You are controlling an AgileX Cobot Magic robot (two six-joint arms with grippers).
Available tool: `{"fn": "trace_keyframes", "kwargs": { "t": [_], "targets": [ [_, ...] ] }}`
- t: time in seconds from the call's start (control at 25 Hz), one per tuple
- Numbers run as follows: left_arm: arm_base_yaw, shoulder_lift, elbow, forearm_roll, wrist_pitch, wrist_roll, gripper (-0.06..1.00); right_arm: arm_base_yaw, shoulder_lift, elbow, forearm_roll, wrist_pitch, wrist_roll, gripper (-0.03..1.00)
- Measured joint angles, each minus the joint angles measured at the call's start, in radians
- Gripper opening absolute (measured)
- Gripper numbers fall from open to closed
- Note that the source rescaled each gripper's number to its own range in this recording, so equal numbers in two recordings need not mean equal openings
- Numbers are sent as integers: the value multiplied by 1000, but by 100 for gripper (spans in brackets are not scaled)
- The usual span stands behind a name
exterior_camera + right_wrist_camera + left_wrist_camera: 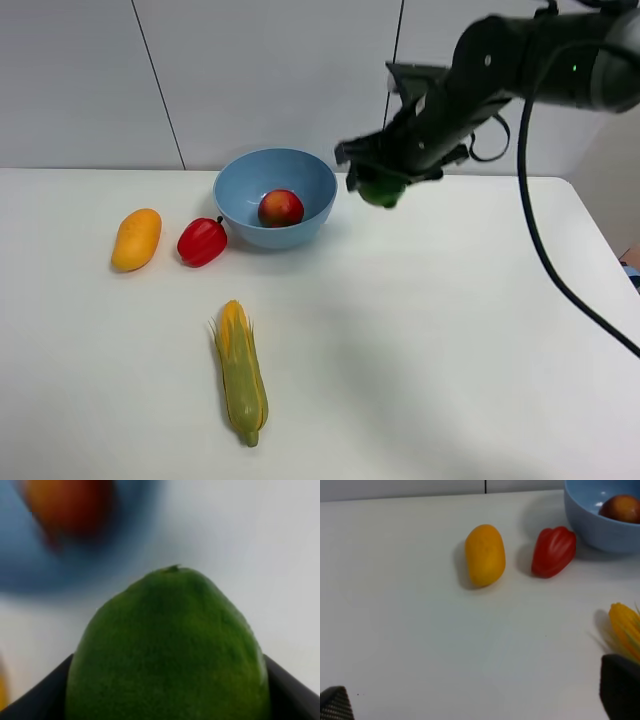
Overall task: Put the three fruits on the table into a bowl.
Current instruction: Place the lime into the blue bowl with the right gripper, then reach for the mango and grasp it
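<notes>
The lime (167, 650) has finely pebbled, slightly shiny skin. The bowl (240, 190) looks like smooth, glossy plastic. The surface (430, 330) is plain matt white. The mango (484, 555) is smooth with a dull sheen, the pepper (553, 551) is glossy and ridged, and the corn (243, 375) has a matt, lined husk.

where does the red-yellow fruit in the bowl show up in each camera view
Exterior high: the red-yellow fruit sits inside the light-blue bowl, left of centre, toward the back.
Left wrist: it is cut off by the frame edge, inside the bowl, just beyond the red pepper.
Right wrist: it is a blurred red-orange patch behind the lime.
Shared landmark: the bowl, a blue blur in the right wrist view.
</notes>
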Motion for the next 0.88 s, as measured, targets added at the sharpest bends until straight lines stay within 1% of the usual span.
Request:
{"fn": "trace_keyframes", "kwargs": {
  "t": [0.12, 0.32, 0.44, 0.48, 0.52, 0.56, 0.6, 0.64, 0.68, 0.72, 0.88],
  "targets": [
    [0, 0, 0, 0, 0, 0, 100, 10, 86, -161, 18, -27, -17, 0],
    [0, 0, 0, 0, 0, 0, 100, 52, 324, -394, 38, -16, -56, 0],
    [0, 0, 0, 0, 0, 0, 100, 74, 425, -477, 41, -1, -75, 0],
    [0, 0, 0, 0, 0, 0, 100, 78, 447, -493, 42, -1, -93, 3],
    [0, 0, 0, 0, 0, 0, 100, 80, 460, -502, 42, -3, -102, 20],
    [0, 0, 0, 0, 0, 0, 100, 82, 468, -505, 41, -4, -106, 41],
    [0, 0, 0, 0, 0, 0, 100, 82, 470, -508, 35, -3, -104, 57],
    [0, 0, 0, 0, 0, 0, 100, 82, 470, -510, 30, 1, -93, 64],
    [0, 0, 0, 0, 0, 0, 100, 82, 468, -510, 18, 7, -84, 70],
    [0, 0, 0, 0, 0, 0, 100, 82, 465, -510, 16, 22, -75, 73],
    [0, 0, 0, 0, 0, 0, 100, 82, 379, -510, -11, 91, -62, 77]
  ]
}}
